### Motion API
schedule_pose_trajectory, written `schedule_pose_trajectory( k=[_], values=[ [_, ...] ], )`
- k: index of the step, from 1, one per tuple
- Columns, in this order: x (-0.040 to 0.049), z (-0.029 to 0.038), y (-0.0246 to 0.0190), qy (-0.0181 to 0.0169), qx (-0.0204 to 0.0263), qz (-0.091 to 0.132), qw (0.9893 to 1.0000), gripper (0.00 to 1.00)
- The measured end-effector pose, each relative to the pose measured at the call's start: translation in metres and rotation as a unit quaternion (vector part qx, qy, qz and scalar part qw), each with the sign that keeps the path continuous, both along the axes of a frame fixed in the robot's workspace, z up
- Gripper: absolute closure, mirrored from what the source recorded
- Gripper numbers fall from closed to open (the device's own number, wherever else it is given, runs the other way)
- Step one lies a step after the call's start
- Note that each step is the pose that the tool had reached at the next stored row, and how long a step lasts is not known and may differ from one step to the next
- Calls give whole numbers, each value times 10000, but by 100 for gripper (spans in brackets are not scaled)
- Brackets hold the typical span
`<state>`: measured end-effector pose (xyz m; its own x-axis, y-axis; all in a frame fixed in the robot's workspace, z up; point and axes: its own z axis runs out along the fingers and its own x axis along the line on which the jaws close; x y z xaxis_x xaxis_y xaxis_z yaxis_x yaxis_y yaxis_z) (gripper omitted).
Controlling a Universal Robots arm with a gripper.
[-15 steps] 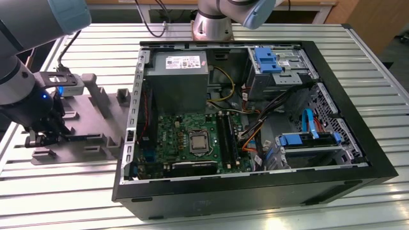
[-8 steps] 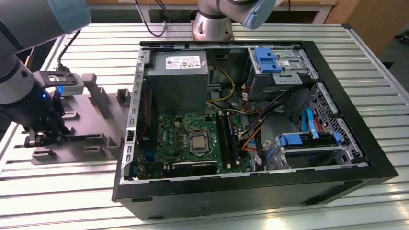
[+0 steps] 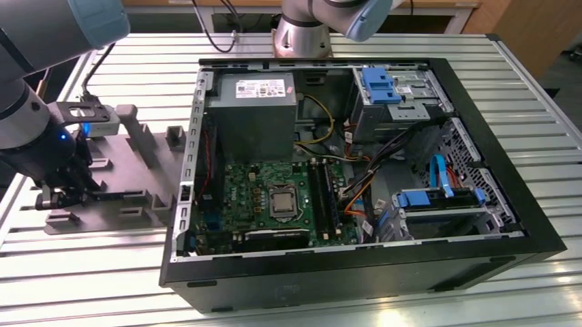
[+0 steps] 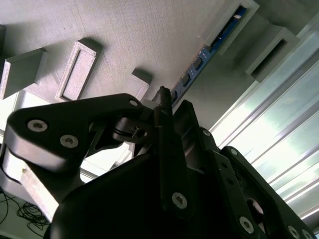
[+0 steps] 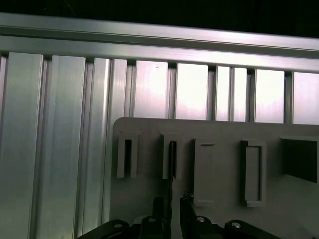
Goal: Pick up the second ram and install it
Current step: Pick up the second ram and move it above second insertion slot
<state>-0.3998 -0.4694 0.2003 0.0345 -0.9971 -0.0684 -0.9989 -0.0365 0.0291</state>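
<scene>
Exterior view high above open case (image 3: 364,276), both wrist views past pincer (image 5: 172,204) onto tray (image 5: 224,132) (close)

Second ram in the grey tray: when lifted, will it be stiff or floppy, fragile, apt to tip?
Likely stiff: the second ram is a thin flat board with a row of chips. Probably light, yet fragile at those exposed chips. Standing on edge in a slot of the grey tray, it would probably tip flat if unsupported.

- This looked like a robotics lab or workshop.
- A slotted aluminium bench (image 3: 91,286) carried an opened computer case (image 3: 364,279) and a grey fixture tray (image 3: 127,170).
- A robot arm's base (image 3: 302,37) stood there.
</scene>
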Motion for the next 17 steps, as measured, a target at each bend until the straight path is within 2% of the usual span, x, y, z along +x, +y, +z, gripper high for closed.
schedule_pose_trajectory(
  k=[4, 5, 17],
  values=[
    [0, 0, 0, 0, 0, 0, 10000, 75],
    [0, -1, 0, 0, 0, 0, 10000, 81],
    [40, -2, 0, 1, 0, 0, 10000, 81]
  ],
)
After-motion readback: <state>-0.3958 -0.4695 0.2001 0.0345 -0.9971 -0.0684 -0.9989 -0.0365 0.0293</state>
